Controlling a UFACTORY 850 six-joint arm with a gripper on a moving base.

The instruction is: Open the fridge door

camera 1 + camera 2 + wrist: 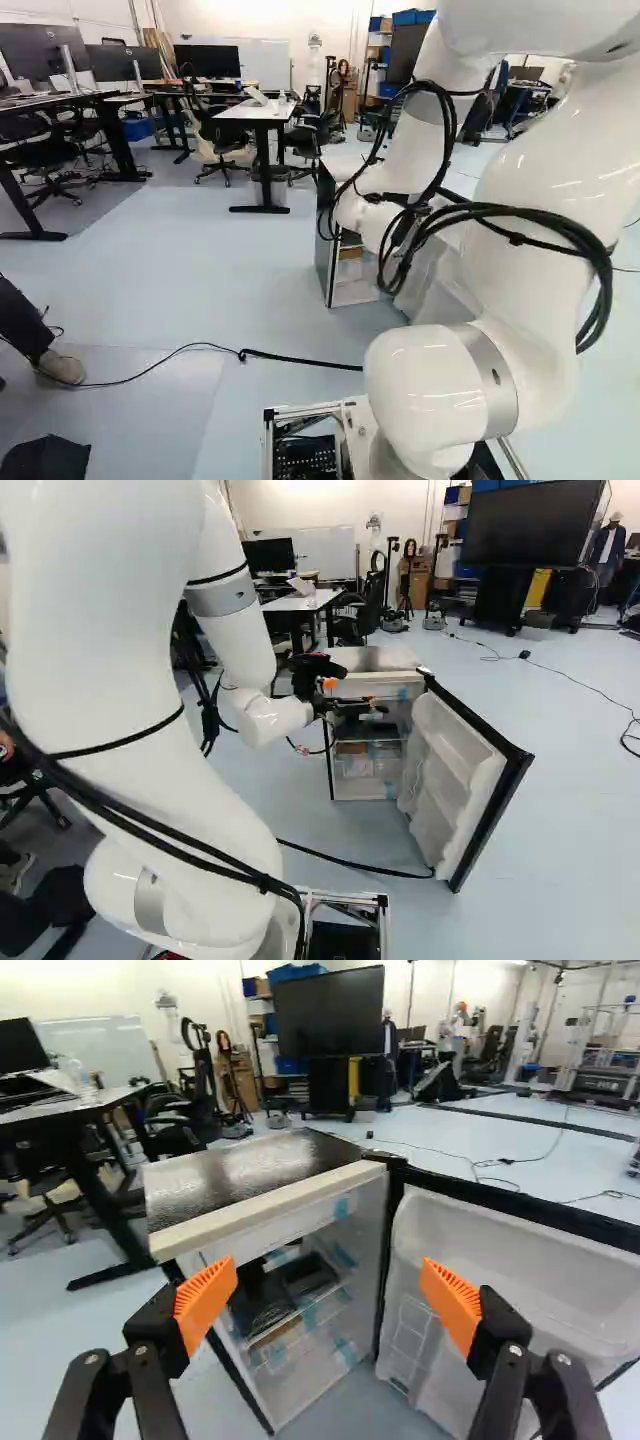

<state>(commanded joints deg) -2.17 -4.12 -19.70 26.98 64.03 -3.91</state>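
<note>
Gripper wide open, holding nothing, orange pads far apart. Fridge just ahead, shelves showing. Door wide open, right of fridge in right base view. Table farther back.

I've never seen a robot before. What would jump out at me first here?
Probably the big white arm, draped with black cables, which looms large in both base views. Next, the small fridge ahead of it, its door standing wide open. In the wrist view, the bright orange pads of the open gripper stand out, well apart, with the fridge ahead of them.
</note>
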